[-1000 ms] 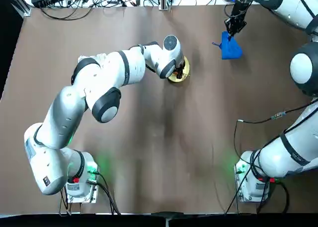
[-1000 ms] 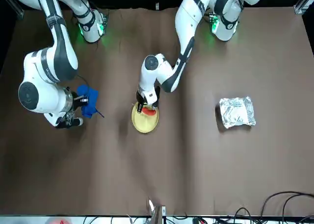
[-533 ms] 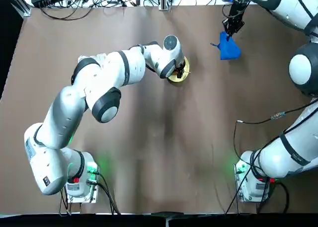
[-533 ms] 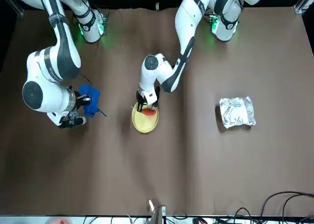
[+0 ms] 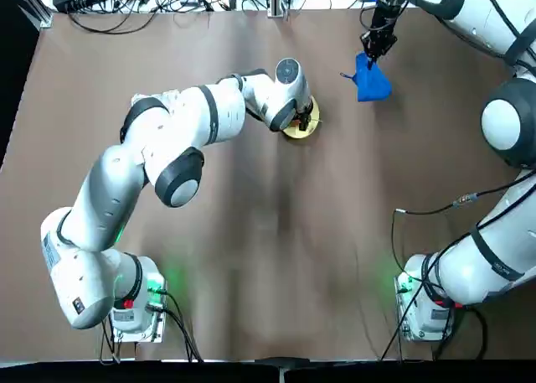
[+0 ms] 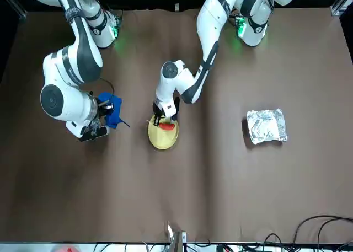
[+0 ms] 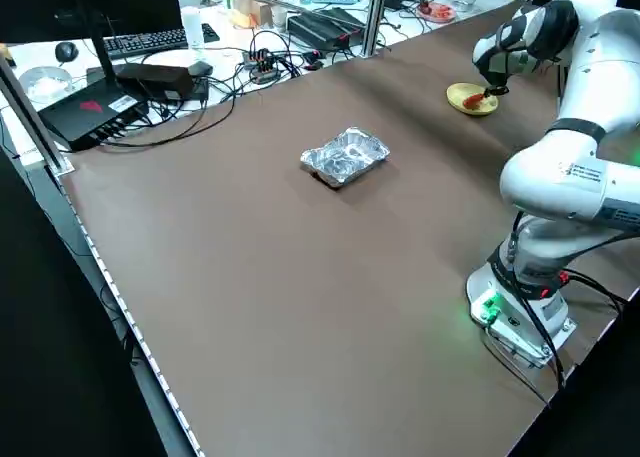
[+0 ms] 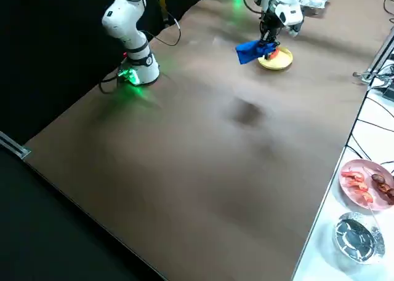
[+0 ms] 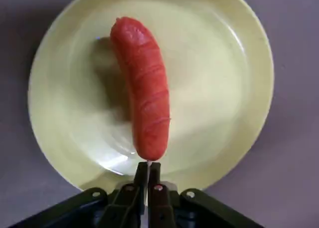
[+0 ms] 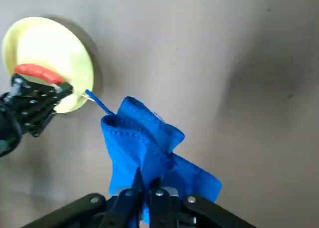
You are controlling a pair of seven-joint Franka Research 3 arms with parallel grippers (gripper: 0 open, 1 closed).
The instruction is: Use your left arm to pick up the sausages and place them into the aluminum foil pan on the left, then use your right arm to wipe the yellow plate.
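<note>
Sausage (image 9: 147,93), red-orange, curved and scored, lying over the round pale-yellow plate (image 9: 214,88); contact between them cannot be determined. Left gripper (image 9: 148,165) at the plate, its fingers closed on a thin pale stick (image 9: 148,180) at the sausage's end. Right gripper (image 10: 147,180) near the plate, pinching a blue cloth (image 10: 142,148) above the brown table (image 6: 220,191). Crinkled silver foil pan (image 6: 267,126) well apart, on the robot's left.

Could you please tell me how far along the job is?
Nothing looks finished: the foil pan sits apart, the sausage over the yellow plate. In hand: the left tool is at the sausage's end; the right tool grips the blue cloth. Left: panning the sausage, wiping.
</note>
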